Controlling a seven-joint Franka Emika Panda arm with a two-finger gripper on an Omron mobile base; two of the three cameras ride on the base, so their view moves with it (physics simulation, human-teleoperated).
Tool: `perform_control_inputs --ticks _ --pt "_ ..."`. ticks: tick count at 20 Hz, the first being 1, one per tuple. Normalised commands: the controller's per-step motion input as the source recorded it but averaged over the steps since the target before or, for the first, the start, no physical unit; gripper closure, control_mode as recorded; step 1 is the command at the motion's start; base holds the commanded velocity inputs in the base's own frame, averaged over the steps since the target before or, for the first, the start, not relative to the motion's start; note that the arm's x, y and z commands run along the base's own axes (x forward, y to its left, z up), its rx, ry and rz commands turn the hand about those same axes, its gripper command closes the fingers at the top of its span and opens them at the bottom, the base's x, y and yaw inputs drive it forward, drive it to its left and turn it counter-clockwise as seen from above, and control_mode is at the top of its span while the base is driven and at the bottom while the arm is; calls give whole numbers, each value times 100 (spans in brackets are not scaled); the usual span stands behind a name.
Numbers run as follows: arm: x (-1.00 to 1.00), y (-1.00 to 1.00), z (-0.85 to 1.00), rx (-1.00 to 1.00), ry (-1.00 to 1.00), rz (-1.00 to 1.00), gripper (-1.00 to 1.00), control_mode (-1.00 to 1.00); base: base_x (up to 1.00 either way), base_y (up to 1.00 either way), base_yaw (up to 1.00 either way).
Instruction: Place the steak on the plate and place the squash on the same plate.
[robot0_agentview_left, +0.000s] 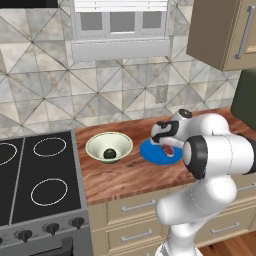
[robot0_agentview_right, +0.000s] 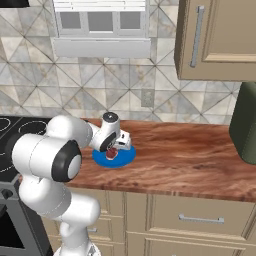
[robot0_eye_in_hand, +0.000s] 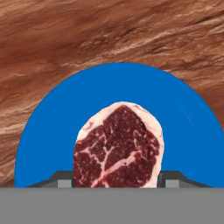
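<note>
Wooden countertop (robot0_agentview_left: 125, 175) beside a black stovetop (robot0_agentview_left: 35, 180), tiled wall behind. Steak-placing step, apparently near its end: gripper (robot0_agentview_left: 167, 148) low over the blue plate (robot0_eye_in_hand: 52, 131), fingers pinching the steak (robot0_eye_in_hand: 118, 146) from both sides, meat hanging between the tips right above the plate's middle. Next, likely: lower, release, lift clear, then cross to the squash (robot0_agentview_left: 109, 153) sitting in the pale bowl (robot0_agentview_left: 95, 145), near the plate on the stove side.
</note>
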Motion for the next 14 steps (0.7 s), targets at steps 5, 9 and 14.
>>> perform_control_inputs --ticks 5,9,14 --pt "-2 0 0 0 0 0 100 -100 0 0 0" --pt "0 0 0 0 0 0 -100 -100 0 0 0" --pt "0 0 0 0 0 0 -100 -100 0 0 0"
